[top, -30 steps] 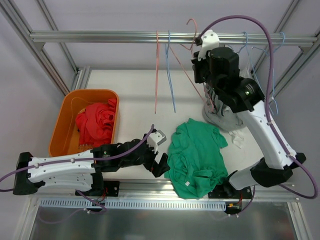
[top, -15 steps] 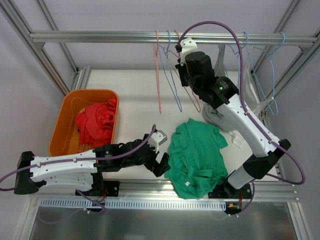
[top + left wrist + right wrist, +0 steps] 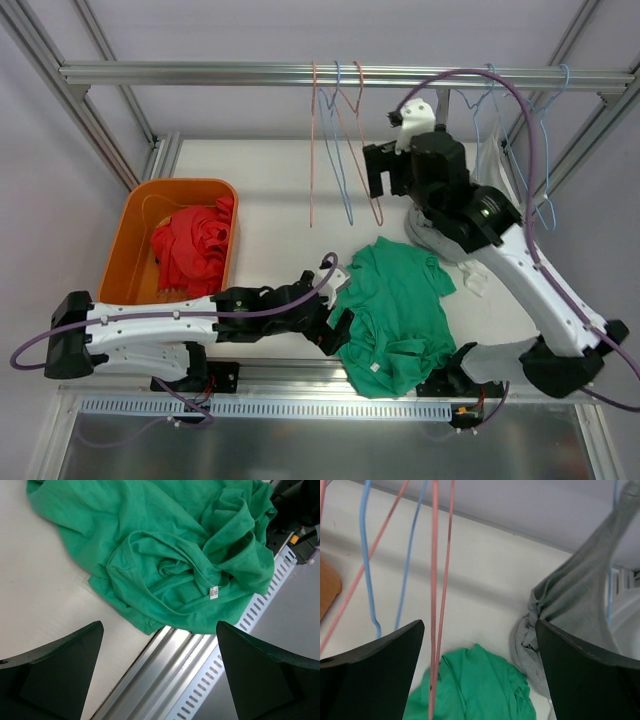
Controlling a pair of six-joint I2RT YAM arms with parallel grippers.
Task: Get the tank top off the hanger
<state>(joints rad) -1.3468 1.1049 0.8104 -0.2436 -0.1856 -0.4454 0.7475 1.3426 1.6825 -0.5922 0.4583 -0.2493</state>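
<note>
**Workcell from above, read left to right.**

**Left:** an orange bin sits near the table's left edge and holds a crumpled red garment. In front of it the left arm lies low along the near edge, reaching rightward. The left gripper has its jaws spread wide with nothing between them, and it sits at the left hem of the green tank top.

**Centre:** the tank top lies crumpled on the white table, off any hanger, with a white label showing at its neckline. Its near hem reaches the front edge and spills onto the metal edge rail. A bare stretch of tabletop separates the bin from the tank top and runs back beneath the overhead bar. Bare wire hangers hang from that bar well above the table, among them a blue hanger and a pink hanger.

**Right:** the right arm rises from the near right corner. The right gripper hovers just beside the pink hanger with its jaws wide apart, clasping nothing. In the wrist view the pink wires cross the gap, but it cannot be told whether they lie between the fingers.

**Far right:** a grey garment hangs down, its lower end bunched on the table behind the tank top.
</note>
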